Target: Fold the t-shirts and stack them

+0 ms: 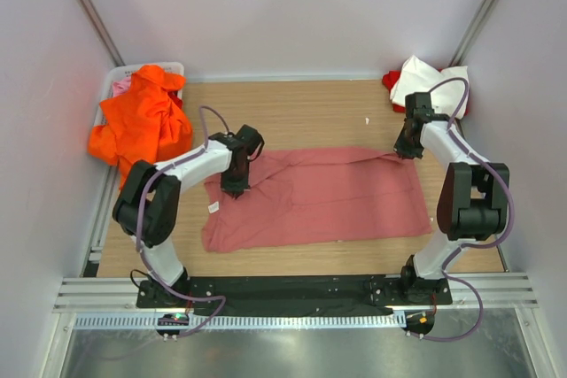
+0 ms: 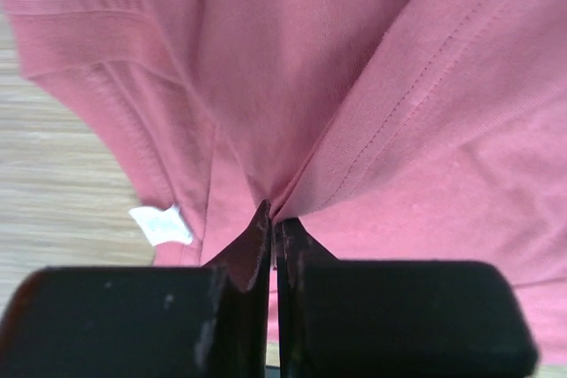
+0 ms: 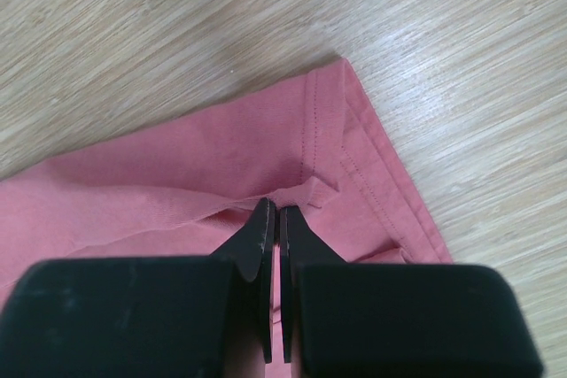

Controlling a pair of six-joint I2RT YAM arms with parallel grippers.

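A dusty salmon-pink t-shirt (image 1: 319,196) lies spread across the middle of the wooden table. My left gripper (image 1: 237,189) is shut on a pinch of this shirt near its left end; the cloth gathers into folds at the tips in the left wrist view (image 2: 273,210). My right gripper (image 1: 406,153) is shut on the shirt's far right hem corner (image 3: 328,157), with a small fold pinched at the tips (image 3: 273,205). A bright orange t-shirt (image 1: 142,121) is heaped at the far left. A white t-shirt (image 1: 434,81) lies over a red one (image 1: 392,82) at the far right corner.
The orange shirt hangs out of a white bin (image 1: 120,81) at the far left edge. A white care label (image 1: 213,207) shows at the pink shirt's left end, also in the left wrist view (image 2: 161,224). White walls enclose the table (image 1: 301,112) on three sides.
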